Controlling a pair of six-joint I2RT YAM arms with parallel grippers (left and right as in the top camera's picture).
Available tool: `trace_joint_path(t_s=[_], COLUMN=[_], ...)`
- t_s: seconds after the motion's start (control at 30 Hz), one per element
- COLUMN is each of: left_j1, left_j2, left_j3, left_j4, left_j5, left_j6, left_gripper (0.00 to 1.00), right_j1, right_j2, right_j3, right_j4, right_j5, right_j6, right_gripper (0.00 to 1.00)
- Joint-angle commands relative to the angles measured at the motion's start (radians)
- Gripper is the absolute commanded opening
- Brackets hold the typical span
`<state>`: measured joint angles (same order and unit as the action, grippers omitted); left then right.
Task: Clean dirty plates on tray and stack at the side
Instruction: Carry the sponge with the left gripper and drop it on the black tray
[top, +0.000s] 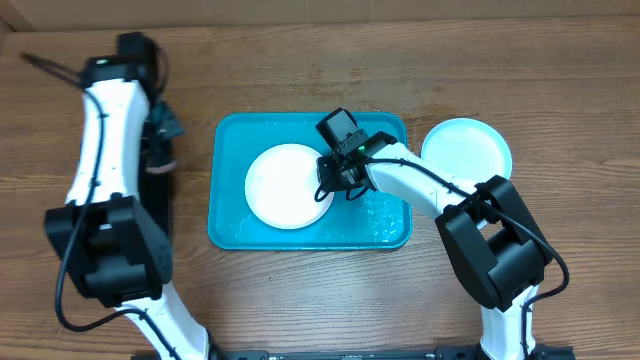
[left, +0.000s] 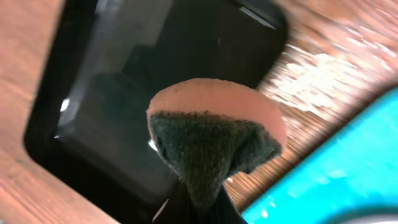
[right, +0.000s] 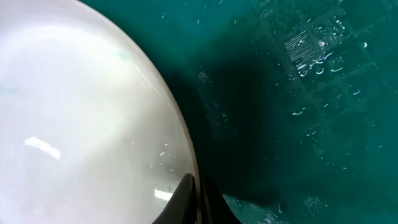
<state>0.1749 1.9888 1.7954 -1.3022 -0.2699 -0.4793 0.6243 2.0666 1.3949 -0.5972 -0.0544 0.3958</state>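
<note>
The right gripper (top: 337, 178) is down inside the turquoise tray (top: 228, 140), and its fingertips look pinched on the right-hand rim of the white plate (top: 285, 190). That plate lies flat in the middle of the tray. It looks clean from here, so I read this as the lift-out step.

A pale blue plate (top: 466, 150) sits on the table (top: 300, 300) just past the tray's right edge, and that's the stack to aim for. The next move calls for raising the rim over the tray's lip, then carrying right, and the room that way is open. There are droplets on the tray floor, so a slip is possible.

On the left, the left gripper (left: 202, 202) is clamped on a sponge (left: 214, 134). It hangs above the black tray (left: 124, 74), well clear of the action.
</note>
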Motion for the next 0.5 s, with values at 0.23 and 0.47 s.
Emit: trace_joint_path(t_s=[0.23,0.47], left_j1=[0.185,0.203], left_j2=[-0.013,-0.013], left_j3=[-0.212,-0.304], left_j4=[0.142,0.216], left_j5=[0.016,0.059], left_j6=[-0.072,-0.071], left_gripper=[0.05,0.16], right_j1=[-0.01,-0.01], right_j2=[0.023,0.023], right_j3=[-0.008,-0.008], right_j4=[0.012,0.013], right_j5=[0.062,0.062], right_j6=[-0.006,-0.006], right_gripper=[0.04,0.04])
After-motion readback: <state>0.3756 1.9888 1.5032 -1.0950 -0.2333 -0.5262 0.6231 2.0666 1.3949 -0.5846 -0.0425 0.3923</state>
